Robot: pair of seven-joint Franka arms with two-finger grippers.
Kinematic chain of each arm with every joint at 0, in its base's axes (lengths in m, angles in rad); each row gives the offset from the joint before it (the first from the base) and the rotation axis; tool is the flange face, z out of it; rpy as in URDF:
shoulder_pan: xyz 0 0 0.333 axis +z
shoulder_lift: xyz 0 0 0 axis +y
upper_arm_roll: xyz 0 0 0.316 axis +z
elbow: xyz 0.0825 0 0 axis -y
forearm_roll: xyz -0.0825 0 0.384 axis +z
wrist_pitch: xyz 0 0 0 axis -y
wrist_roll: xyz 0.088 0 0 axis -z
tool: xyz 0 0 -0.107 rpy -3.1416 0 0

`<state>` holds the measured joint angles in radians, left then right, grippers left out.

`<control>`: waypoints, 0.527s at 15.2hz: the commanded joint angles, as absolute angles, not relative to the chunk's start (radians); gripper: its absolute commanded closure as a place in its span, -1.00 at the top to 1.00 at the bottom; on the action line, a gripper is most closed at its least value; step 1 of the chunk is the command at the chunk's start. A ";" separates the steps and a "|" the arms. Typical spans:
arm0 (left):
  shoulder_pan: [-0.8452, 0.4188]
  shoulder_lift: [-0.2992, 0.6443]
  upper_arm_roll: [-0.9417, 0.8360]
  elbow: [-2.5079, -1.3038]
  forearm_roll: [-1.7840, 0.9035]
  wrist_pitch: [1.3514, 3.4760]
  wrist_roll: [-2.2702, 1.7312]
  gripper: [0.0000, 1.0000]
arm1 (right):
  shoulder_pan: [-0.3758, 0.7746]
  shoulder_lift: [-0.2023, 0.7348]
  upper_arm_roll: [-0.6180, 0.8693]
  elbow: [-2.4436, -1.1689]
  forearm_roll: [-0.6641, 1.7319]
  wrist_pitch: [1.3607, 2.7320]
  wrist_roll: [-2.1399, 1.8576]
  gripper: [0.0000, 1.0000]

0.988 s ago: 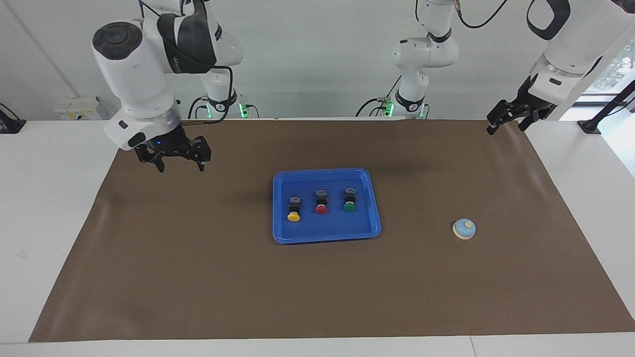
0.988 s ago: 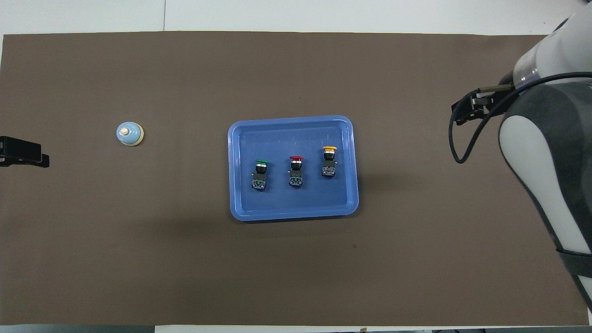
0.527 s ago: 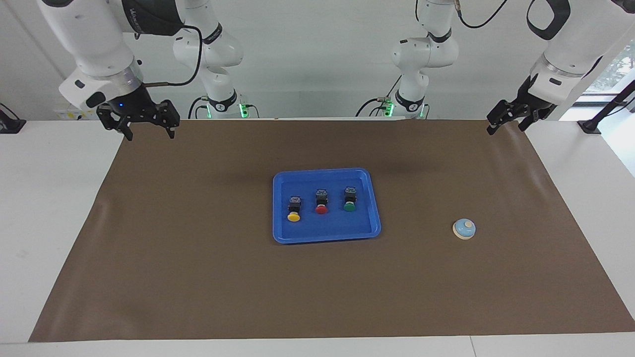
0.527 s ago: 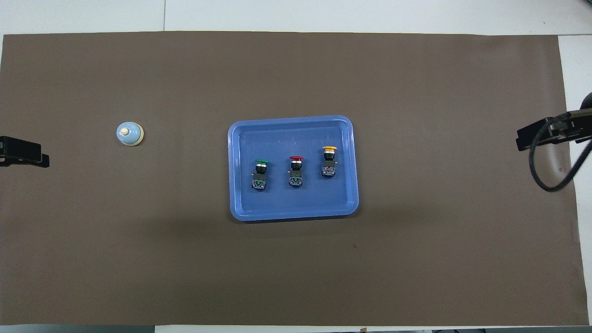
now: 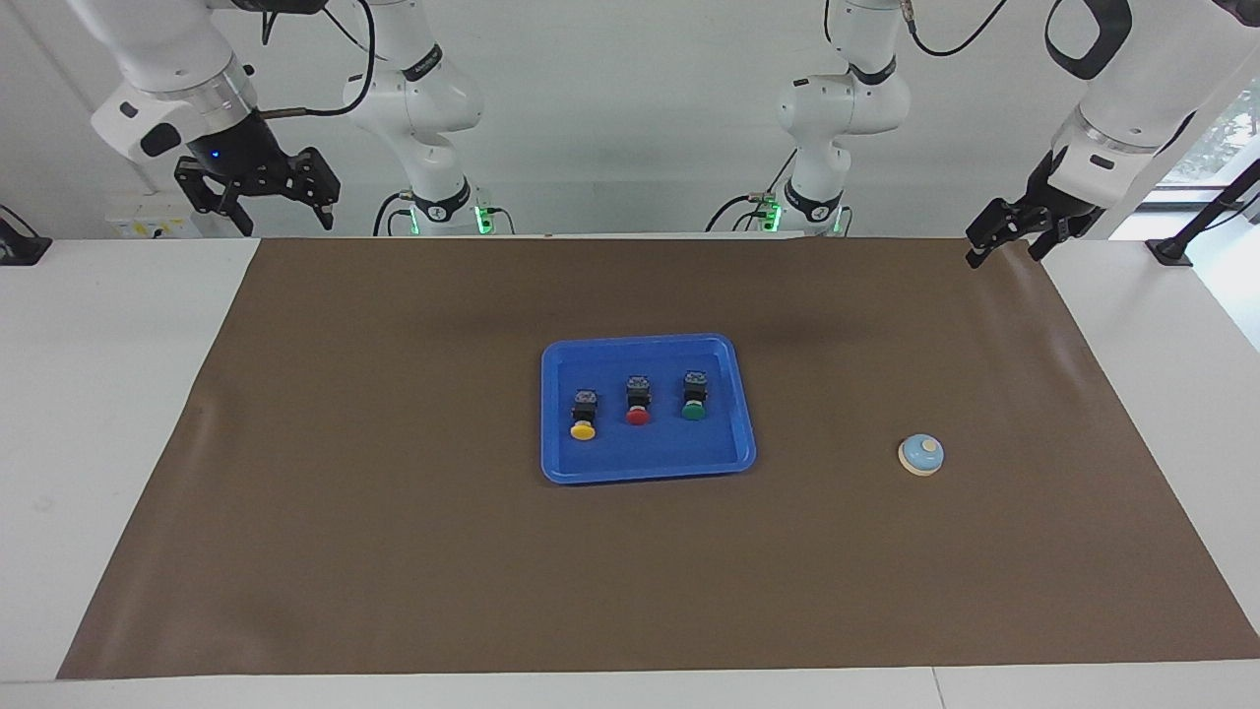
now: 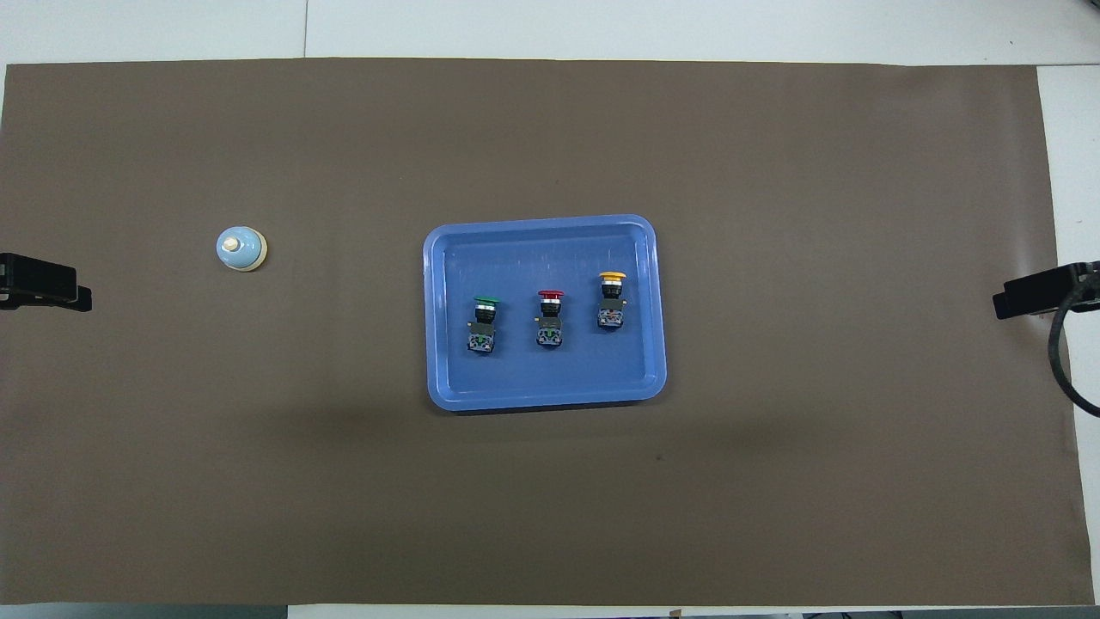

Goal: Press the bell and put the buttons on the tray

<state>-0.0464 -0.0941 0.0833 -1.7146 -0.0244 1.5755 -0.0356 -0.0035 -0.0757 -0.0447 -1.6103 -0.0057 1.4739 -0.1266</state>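
The blue tray [image 5: 566,468] [image 6: 550,391] lies mid-table on the brown mat. In it stand three buttons in a row: yellow [image 5: 583,430] [image 6: 612,277], red [image 5: 638,416] [image 6: 550,295] and green [image 5: 694,411] [image 6: 487,301]. The light-blue bell [image 5: 921,454] [image 6: 241,248] sits on the mat toward the left arm's end. My right gripper [image 5: 264,209] [image 6: 1023,297] hangs open and empty over the mat's edge at the right arm's end. Over the mat's edge at the other end, my left gripper [image 5: 1002,246] [image 6: 51,292] hangs open and holds nothing.
A brown mat [image 5: 394,551] [image 6: 773,516] covers most of the white table [image 5: 98,394]. Robot bases and cables [image 5: 433,207] stand along the table's edge at the robots' end.
My right arm has risen and drawn back from over the mat to its edge at the right arm's end. The left arm, tray, buttons and bell have not moved.
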 commanded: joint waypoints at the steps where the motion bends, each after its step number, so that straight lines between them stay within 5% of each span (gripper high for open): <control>1: -0.049 -0.107 0.086 -1.717 -0.028 1.566 -0.041 1.00 | -0.024 -0.083 -0.046 -1.663 0.014 1.522 -0.135 1.00; 8: -0.051 -0.107 0.086 -1.717 -0.028 1.566 -0.041 1.00 | -0.025 -0.083 -0.044 -1.658 0.014 1.511 -0.129 1.00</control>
